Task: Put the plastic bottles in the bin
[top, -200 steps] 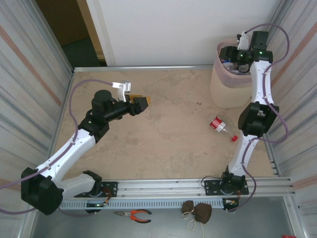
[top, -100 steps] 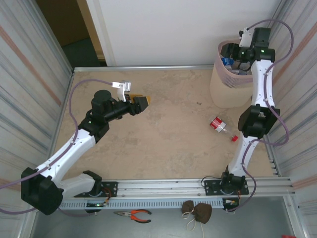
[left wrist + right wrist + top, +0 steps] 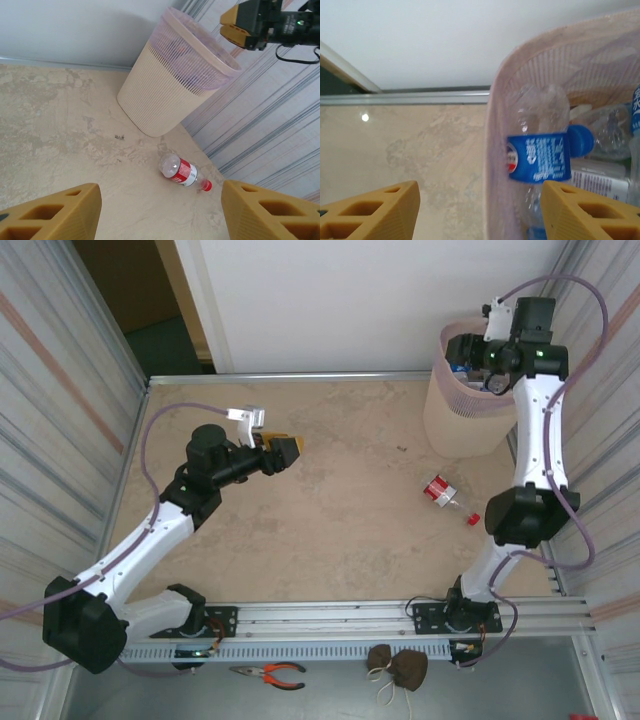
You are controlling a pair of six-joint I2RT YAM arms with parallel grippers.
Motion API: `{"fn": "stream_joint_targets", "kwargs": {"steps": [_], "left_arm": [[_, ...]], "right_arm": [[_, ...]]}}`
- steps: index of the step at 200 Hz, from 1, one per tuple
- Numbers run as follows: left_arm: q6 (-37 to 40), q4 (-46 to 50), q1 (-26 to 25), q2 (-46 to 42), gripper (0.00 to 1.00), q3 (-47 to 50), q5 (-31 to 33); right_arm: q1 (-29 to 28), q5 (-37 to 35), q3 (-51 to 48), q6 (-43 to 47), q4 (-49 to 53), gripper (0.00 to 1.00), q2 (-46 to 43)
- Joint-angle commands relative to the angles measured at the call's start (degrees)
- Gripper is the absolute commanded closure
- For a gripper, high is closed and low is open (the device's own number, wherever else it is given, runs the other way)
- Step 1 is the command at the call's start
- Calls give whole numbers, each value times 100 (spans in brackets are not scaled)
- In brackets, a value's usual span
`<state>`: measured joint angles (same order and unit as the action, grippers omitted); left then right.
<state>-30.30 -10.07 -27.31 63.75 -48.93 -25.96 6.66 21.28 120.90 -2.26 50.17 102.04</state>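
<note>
Bottle (image 3: 441, 492), red-labelled: lies just near of bin (image 3: 452, 430), cap pointing near-right. Right gripper (image 3: 474, 352), spread and empty above bin, is nearer; left gripper (image 3: 283, 451) likewise spread, empty.

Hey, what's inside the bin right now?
A clear bottle with a blue label shows on top in the bin, other clear bottles around it. Whatever lies underneath is covered by them.

No lettering can be read. The clear bottle (image 3: 540, 159) in the bin (image 3: 492, 180) wears a blue label whose white print is blurred. The second bottle (image 3: 440, 492), at three o'clock on the table (image 3: 330, 530), has a red label too small to read.
</note>
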Motion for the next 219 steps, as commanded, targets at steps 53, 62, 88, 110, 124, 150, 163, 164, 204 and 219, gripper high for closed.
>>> {"fn": "stream_joint_targets", "kwargs": {"steps": [53,62,88,110,124,150,163,164,204,219], "left_arm": [[16,-234,49,52,35,141,-129],[20,-224,47,51,35,153,-140],[25,-206,48,28,35,203,-157],[38,-172,48,6,35,238,-160],[39,-175,44,-17,35,277,-143],[23,-180,55,-12,34,306,-163],[9,-165,48,-13,34,316,-158],[8,-164,49,-12,34,315,-152],[-6,-127,50,34,35,296,-137],[20,-119,49,42,35,278,-132]], "right_arm": [[-1139,-1446,-2846,1587,-164,33,-2127],[-1296,-1576,-3123,1790,-106,33,-2264],[-1734,-1996,-3886,2387,30,30,-2475],[-1880,-2126,-4399,2616,138,28,-2435],[-1952,-2271,-4717,2765,142,27,-2344],[-1982,-2758,-5190,2859,11,23,-1986],[-1984,-3001,-5351,2862,-77,21,-1775],[-1984,-3021,-5359,2863,-86,21,-1757],[-1854,-3373,-5595,2854,-490,16,-1242],[-1783,-3384,-5589,2820,-534,15,-1017]]}}
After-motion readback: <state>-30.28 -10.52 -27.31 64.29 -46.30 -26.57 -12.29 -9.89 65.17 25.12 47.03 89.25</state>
